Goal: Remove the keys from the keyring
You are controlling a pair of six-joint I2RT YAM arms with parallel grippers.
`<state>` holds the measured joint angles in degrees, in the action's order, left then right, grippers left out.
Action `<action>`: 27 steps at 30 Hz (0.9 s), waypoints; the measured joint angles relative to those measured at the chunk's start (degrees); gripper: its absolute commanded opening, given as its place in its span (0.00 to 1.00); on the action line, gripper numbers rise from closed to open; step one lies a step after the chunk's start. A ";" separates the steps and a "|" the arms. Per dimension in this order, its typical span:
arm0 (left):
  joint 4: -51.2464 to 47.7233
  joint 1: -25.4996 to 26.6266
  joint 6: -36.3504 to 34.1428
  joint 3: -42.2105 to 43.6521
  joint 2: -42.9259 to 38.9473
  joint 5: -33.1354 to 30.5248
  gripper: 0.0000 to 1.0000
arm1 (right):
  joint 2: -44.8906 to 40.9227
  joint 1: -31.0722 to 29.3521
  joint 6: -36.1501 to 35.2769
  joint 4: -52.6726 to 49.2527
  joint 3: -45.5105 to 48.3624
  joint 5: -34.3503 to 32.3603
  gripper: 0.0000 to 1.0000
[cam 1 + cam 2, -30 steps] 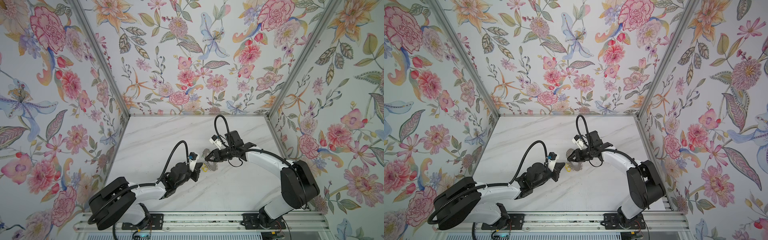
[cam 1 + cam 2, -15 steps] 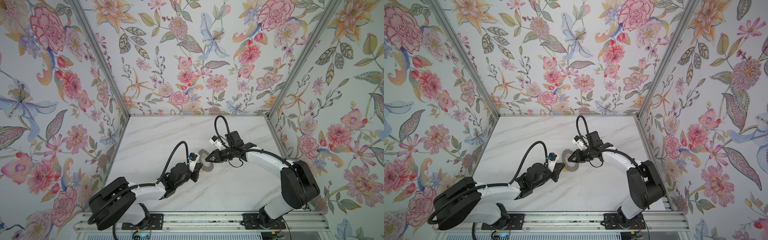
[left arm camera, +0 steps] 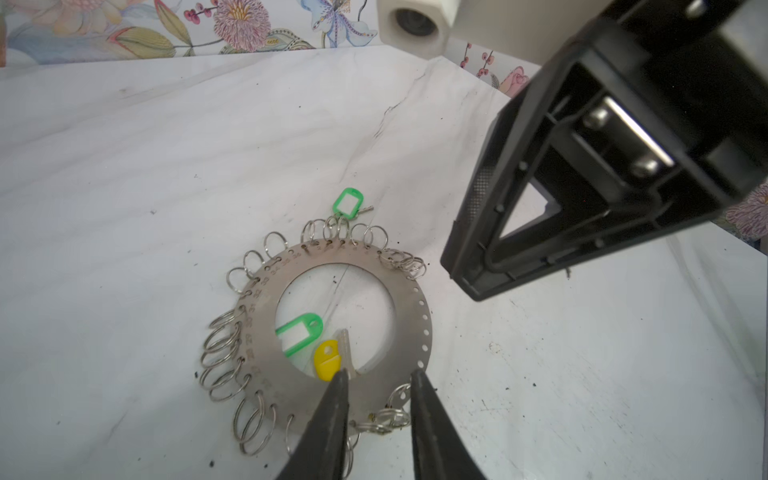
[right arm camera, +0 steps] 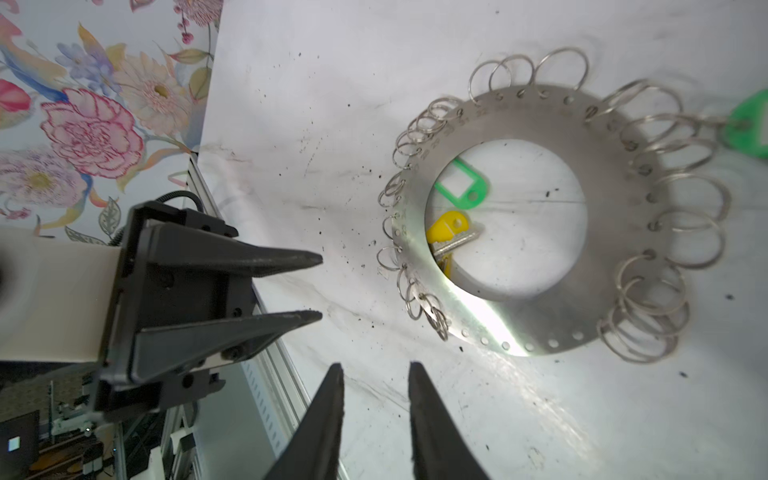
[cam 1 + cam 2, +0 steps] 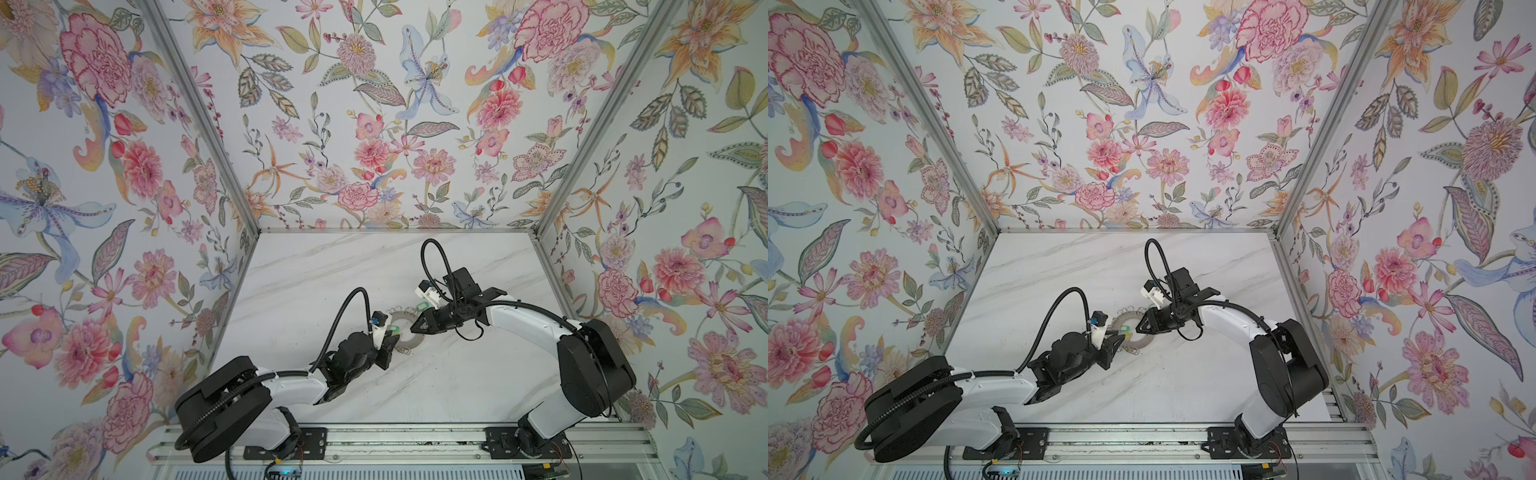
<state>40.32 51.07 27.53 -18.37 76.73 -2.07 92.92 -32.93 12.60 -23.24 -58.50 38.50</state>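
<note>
The marble worktop (image 5: 332,270) is walled on three sides, with wide bare room behind the arms. Near its middle the keyring (image 3: 345,324) lies flat between both grippers. The left gripper (image 3: 376,376), jaws partly parted and empty, hovers at the disc's near rim. The right gripper (image 4: 376,370), jaws likewise parted and empty, hovers just beside the disc. The keys (image 3: 345,353) lie in the centre hole, with another green-tagged one outside the rim; the silver blade points inward.
</note>
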 measured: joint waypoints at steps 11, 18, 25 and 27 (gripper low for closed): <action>-1.27 -6.91 8.41 5.79 -3.98 -3.26 0.48 | 7.76 -7.19 -0.55 -3.19 -0.28 -8.85 0.45; -0.74 -7.58 11.13 6.99 -3.98 -2.71 0.56 | 10.45 -8.13 4.63 -2.21 -1.55 -11.43 0.48; 0.85 -7.63 12.15 6.97 -0.50 -2.16 0.58 | 7.15 -6.32 5.38 -1.62 -2.78 -12.44 0.51; 0.92 -8.00 12.94 6.97 0.52 -1.60 0.59 | 7.26 -6.69 3.30 -2.62 -6.69 -12.17 0.51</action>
<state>41.23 43.07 40.47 -11.40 77.25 -3.66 100.18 -39.62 15.90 -25.87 -65.19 26.33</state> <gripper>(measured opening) 0.579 0.511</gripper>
